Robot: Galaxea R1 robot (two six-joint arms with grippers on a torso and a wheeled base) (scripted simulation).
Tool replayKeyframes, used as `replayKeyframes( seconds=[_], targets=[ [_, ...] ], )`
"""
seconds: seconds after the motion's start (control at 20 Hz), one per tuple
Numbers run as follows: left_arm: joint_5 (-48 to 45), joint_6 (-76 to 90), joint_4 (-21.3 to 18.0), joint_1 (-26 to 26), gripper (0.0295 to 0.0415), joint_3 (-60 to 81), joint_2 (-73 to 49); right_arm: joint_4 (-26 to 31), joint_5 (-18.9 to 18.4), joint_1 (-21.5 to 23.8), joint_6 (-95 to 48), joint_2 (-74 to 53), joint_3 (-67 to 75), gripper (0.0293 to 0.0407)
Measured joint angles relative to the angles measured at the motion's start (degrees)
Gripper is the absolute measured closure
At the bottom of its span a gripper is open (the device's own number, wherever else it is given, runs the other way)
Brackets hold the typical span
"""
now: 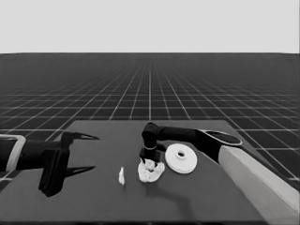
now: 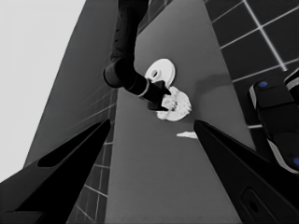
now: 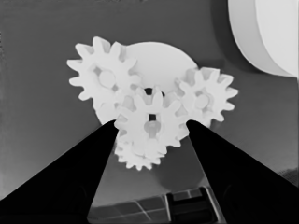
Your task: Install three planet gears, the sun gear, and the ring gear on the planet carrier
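Three gears on the smaller round part, a fourth held above it in the right gripper, larger round part alongside.

Nothing to read anywhere: no text, label, brand, number or sign showed on any surface in the three views.
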Motion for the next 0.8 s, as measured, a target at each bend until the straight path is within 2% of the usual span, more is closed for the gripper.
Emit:
replayKeyframes(
  seconds=[0.8],
  targets=[
    [0.0,0.0,0.0,0.0,0.0326,0.0,0.0,0.0,0.0,-0.1,9.6,0.0,0.0,0.0391]
  ],
)
